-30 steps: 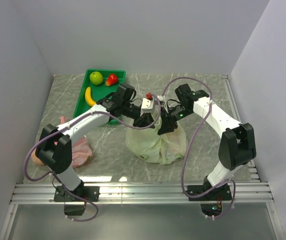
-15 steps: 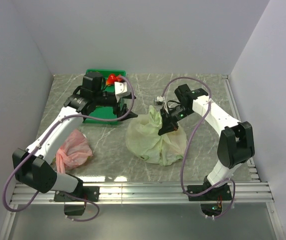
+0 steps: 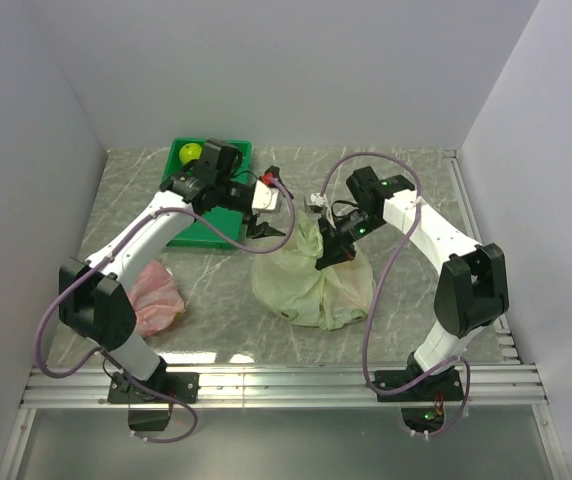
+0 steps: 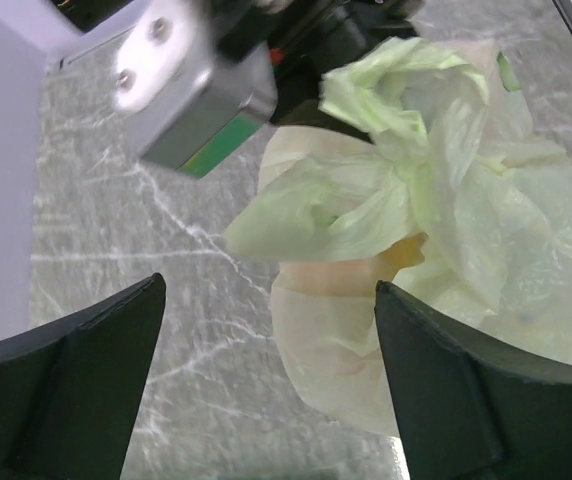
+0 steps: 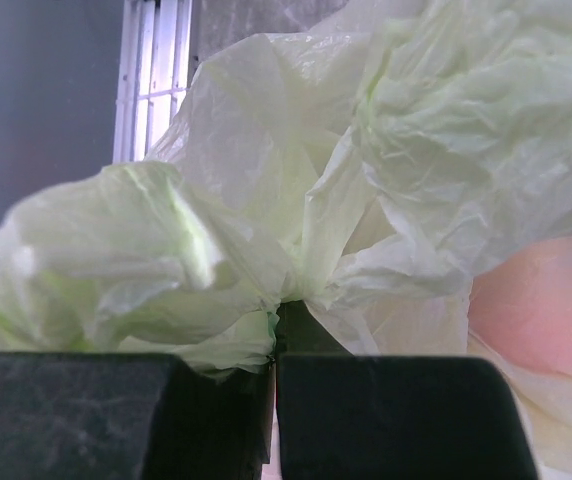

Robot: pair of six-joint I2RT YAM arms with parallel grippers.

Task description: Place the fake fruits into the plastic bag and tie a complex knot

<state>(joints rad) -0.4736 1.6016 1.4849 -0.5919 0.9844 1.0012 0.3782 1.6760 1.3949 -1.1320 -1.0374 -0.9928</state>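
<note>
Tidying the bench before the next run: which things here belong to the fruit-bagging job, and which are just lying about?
Job: pale green bag, green apple, right claw pinching the bag, open left claw.
Lying about: pink bag; green tray only holds the fruit.

Robot lab test cell. Marble-patterned table (image 3: 226, 310) boxed by plain white panels (image 3: 266, 70) behind and at both sides. Aluminium rail (image 3: 286, 385) along table's near edge, arm bases (image 3: 144, 386) bolted there. Purple cables (image 3: 370, 320) loop above table.

Green tray (image 3: 194, 237) at rear left and crumpled pink plastic bag (image 3: 154, 298) nearer, both on grey marbled table (image 3: 421, 185).
</note>
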